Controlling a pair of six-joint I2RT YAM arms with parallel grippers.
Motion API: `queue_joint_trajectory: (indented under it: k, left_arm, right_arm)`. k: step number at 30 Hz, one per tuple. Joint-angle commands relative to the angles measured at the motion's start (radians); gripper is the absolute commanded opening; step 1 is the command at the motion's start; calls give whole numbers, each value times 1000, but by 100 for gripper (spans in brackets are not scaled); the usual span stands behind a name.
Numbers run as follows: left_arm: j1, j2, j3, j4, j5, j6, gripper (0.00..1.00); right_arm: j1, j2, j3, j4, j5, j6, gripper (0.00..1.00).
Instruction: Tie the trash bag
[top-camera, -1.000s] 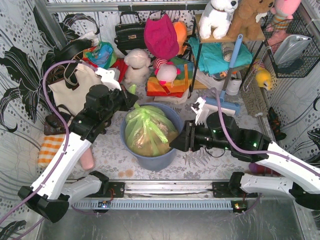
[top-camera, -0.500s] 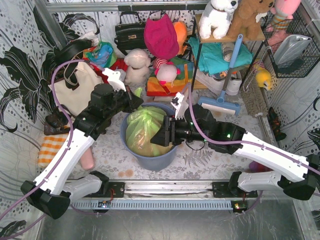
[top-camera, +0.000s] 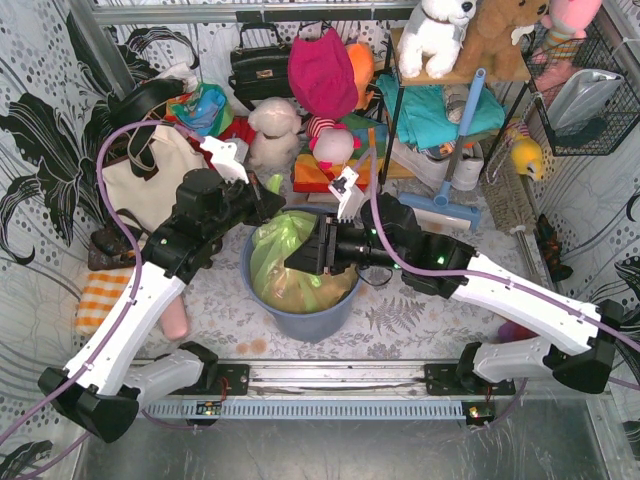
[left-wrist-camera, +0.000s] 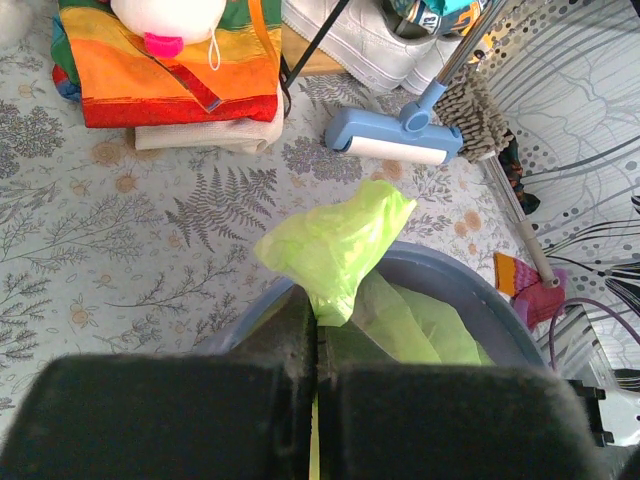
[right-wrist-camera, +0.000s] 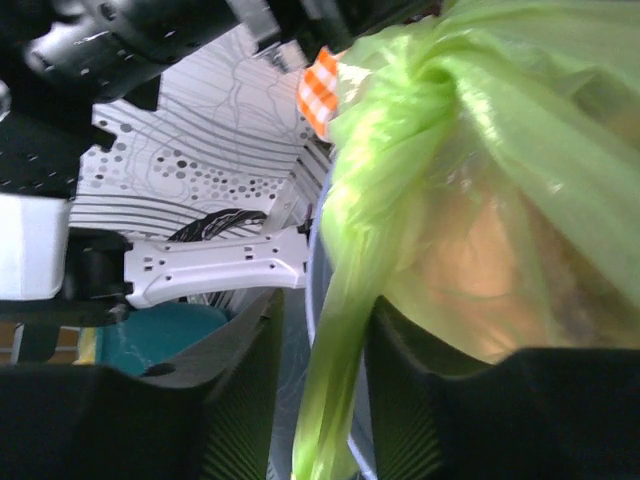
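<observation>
L end effector pinches trash bag; R end effector straddles a strand

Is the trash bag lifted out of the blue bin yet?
No, in the top view the trash bag sits down inside the blue bin, whose rim rings it.

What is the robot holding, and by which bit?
The left end effector pinches a top flap of the lime-green plastic trash bag; another strand sits between the right end effector's open fingers.
</observation>
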Motion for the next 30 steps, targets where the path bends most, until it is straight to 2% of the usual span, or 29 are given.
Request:
queue_joint_trajectory:
  k: [1,4,5,9,13,15,19,24,27,30]
  left_arm:
    - [5,-22,0,49,12,-3,0]
    - [5,-28,-1,43,8,0,0]
    - [4,-30,-2,42,6,4,0]
    - [5,-22,35,38,-24,25,0]
    - [5,27,173,-11,-62,75,0]
    - [5,49,203,-24,-64,91,0]
    - [4,75,152,-20,-59,104,0]
    - [5,76,17,34,-41,80,0]
    - [5,73,-7,37,-55,79,0]
    - [4,64,11,39,-55,81,0]
  right_arm:
    - [-25,20,-18,78,-22,36,34]
    - [-26,22,-10,72,-14,30,5]
    - [-27,19,-5,69,-10,24,0]
    - [-26,-1,47,44,-12,-16,0]
    - [-27,0,196,-22,-56,-78,0]
    - [-27,-14,215,-38,-92,-76,0]
    - [-26,-98,33,-18,-106,3,0]
    - [-25,-199,-205,22,-108,123,0]
    - [-25,-220,-226,12,-100,123,0]
    - [-24,-207,-162,-43,-85,69,0]
